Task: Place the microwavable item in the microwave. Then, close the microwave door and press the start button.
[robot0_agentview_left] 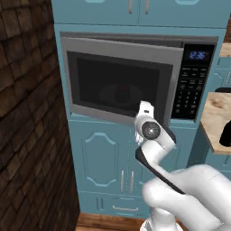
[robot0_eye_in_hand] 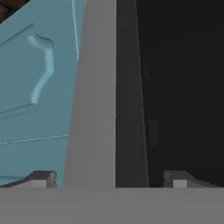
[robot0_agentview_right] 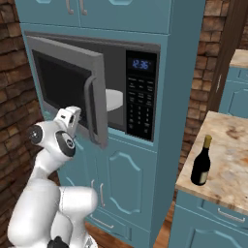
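My pincer [robot0_eye_in_hand: 109,179] stands wide apart and empty, its two tips straddling the lower grey frame of the microwave door [robot0_agentview_left: 118,83], right up against the door's face. That door hangs partly ajar from the microwave [robot0_agentview_right: 140,92], its bar handle [robot0_agentview_right: 90,105] on the free edge nearest the keypad [robot0_agentview_right: 141,104]. Through the dark glass I can just make out a round shape with a reddish middle on the white plate [robot0_agentview_right: 116,99] inside the microwave; I take that to be the cup [robot0_agentview_left: 122,94], though it is too dim to be sure. The wine bottle [robot0_agentview_right: 201,162] stands on the counter [robot0_agentview_right: 227,145], well apart from the microwave.

The door looks to me stiff, flat and hinged, so it wants a steady push on its frame, not a pinch. Near the handle edge the leverage would be best. The glass may be slippery, so I'd keep to the frame.
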Available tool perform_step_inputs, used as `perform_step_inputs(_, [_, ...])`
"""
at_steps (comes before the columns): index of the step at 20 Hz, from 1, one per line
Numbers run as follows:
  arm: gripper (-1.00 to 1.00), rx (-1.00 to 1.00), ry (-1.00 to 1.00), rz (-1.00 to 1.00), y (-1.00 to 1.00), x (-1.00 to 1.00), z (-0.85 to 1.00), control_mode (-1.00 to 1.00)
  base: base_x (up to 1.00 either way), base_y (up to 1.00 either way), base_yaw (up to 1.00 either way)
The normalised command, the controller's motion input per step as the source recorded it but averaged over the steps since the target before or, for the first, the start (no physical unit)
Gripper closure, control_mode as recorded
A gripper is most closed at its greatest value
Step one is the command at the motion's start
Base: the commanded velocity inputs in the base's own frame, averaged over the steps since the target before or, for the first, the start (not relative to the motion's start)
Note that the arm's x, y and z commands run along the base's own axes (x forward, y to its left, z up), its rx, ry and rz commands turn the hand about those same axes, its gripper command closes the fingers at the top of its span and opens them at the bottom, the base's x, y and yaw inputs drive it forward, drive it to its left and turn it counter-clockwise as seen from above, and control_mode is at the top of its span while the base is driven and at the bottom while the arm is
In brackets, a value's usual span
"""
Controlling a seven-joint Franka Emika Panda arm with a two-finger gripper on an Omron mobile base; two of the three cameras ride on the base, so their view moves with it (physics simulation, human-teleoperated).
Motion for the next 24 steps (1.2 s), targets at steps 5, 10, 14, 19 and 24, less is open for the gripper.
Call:
perform_step_inputs(5, [-1.00,0.01,0.14,0.00,0.00,0.92,0.07,-1.00,0.00,0.00,0.00])
perform_step_inputs(10, [-1.00,0.00,0.22,0.00,0.02,0.74,0.07,-1.00,0.00,0.00,0.00])
perform_step_inputs(14, [-1.00,0.00,0.19,0.00,0.09,0.52,0.10,-1.00,0.00,0.00,0.00])
perform_step_inputs(19, [-1.00,0.00,0.08,0.00,0.02,-0.12,0.59,-1.00,0.00,0.00,0.00])
perform_step_inputs(24, [-1.00,0.06,0.03,0.00,0.00,-0.93,0.88,-1.00,0.00,0.00,0.00])
